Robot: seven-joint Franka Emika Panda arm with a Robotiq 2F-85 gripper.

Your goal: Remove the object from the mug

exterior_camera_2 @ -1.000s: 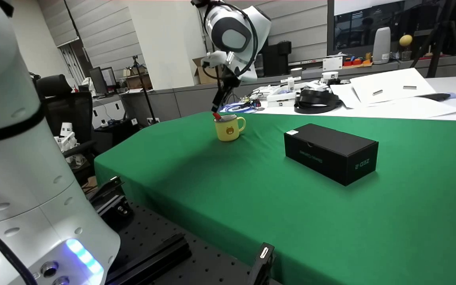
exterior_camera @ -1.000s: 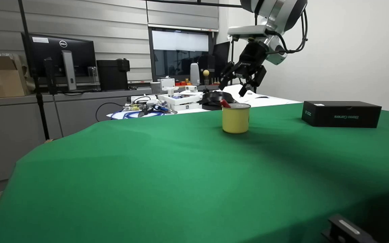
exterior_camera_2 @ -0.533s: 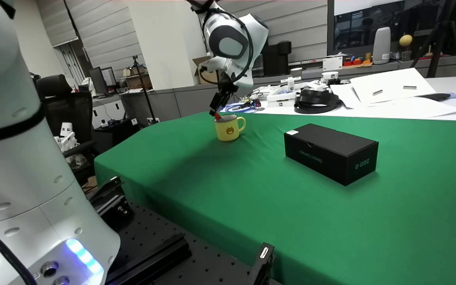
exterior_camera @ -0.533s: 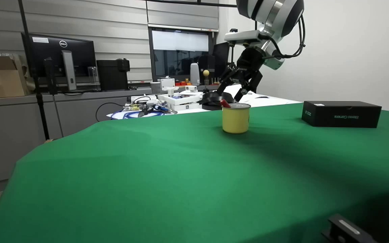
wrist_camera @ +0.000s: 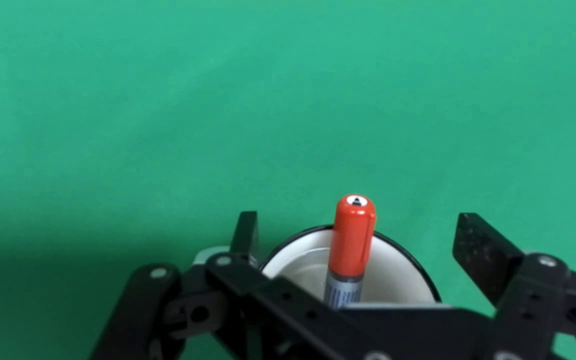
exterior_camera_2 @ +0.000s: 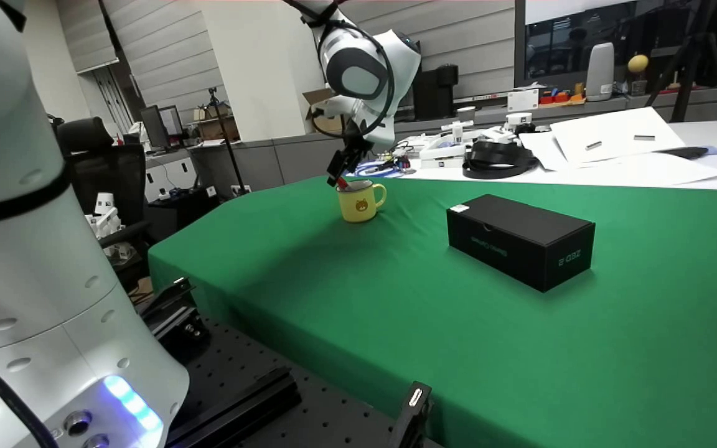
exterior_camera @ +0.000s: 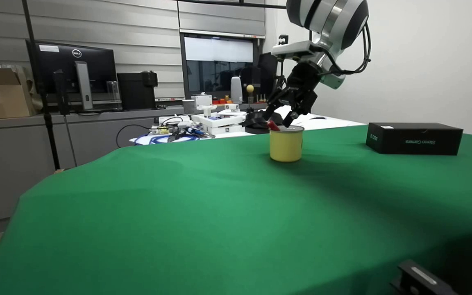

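A small yellow mug [exterior_camera: 286, 146] with a dark rim stands upright on the green cloth. It also shows with its side handle and a bear print in an exterior view [exterior_camera_2: 356, 205]. A marker with a red cap and grey body [wrist_camera: 352, 240] leans in the mug, its cap above the rim. The cap shows in both exterior views [exterior_camera: 273, 125] [exterior_camera_2: 342, 184]. My gripper [wrist_camera: 359, 232] is open, with one fingertip on each side of the cap, apart from it. The gripper [exterior_camera: 278, 119] is just above the mug. Its linkage hides the mug's near part and the marker's lower end in the wrist view.
A flat black box [exterior_camera_2: 520, 239] lies on the green cloth, on the mug's handle side. Behind the cloth, a white table [exterior_camera_2: 645, 171] holds papers, a black coil [exterior_camera_2: 500, 158] and white parts with cables. The cloth's edge is not far from the mug.
My gripper has come down and slightly left in both exterior views, closer to the marker cap. The mug, marker and box have not moved.
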